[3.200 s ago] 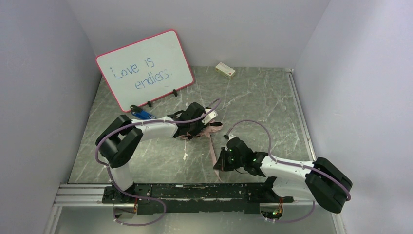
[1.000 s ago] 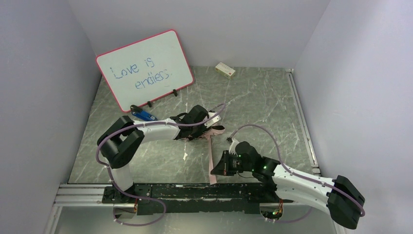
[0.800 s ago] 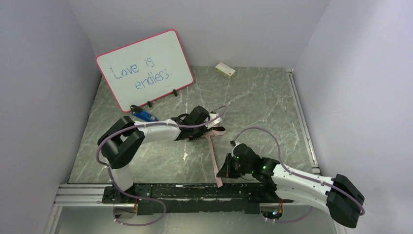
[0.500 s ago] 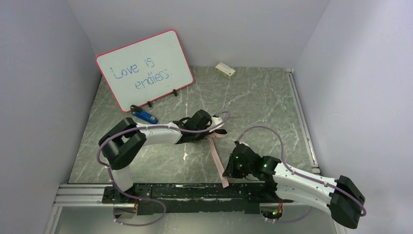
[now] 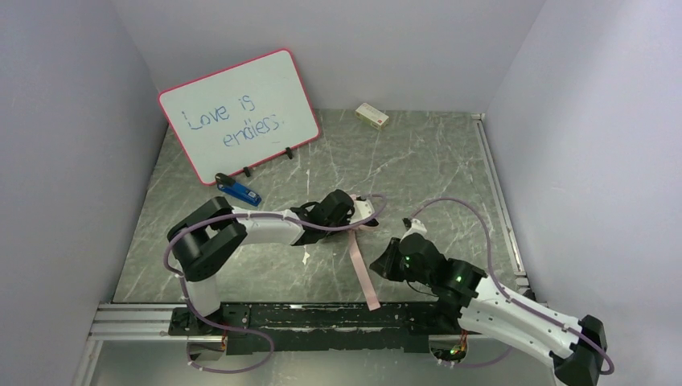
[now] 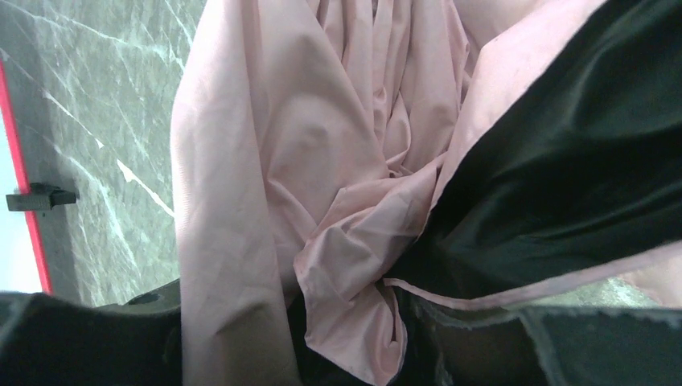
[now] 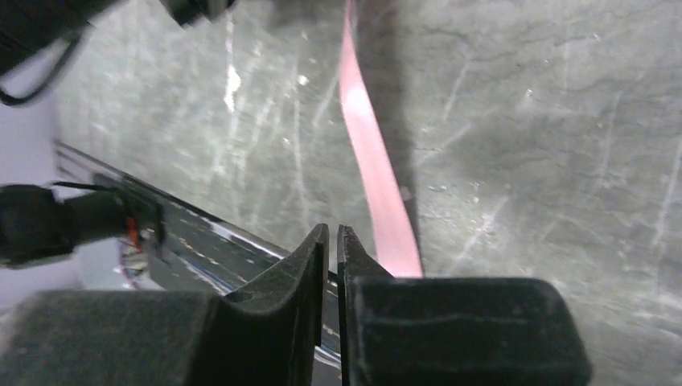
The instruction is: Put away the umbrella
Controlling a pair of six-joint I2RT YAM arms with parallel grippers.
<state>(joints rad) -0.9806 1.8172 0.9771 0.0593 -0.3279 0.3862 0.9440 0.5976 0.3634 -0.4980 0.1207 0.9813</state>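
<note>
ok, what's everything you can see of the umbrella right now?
The umbrella is collapsed into a crumpled bundle of thin fabric, pale pink outside and black inside. The left pincer is closed on it near the middle of the table. Its pink strap trails flat over the marble towards the near edge. The right pincer, jaws barely apart, hangs beside the strap and grips nothing. Shaft, ribs and handle are hidden.

Soft, even light from above; faint shadows on the bench (image 5: 418, 161). Right wrist view is smeared by motion blur, its fingers (image 7: 281, 314) dark, soft-edged silhouettes.
</note>
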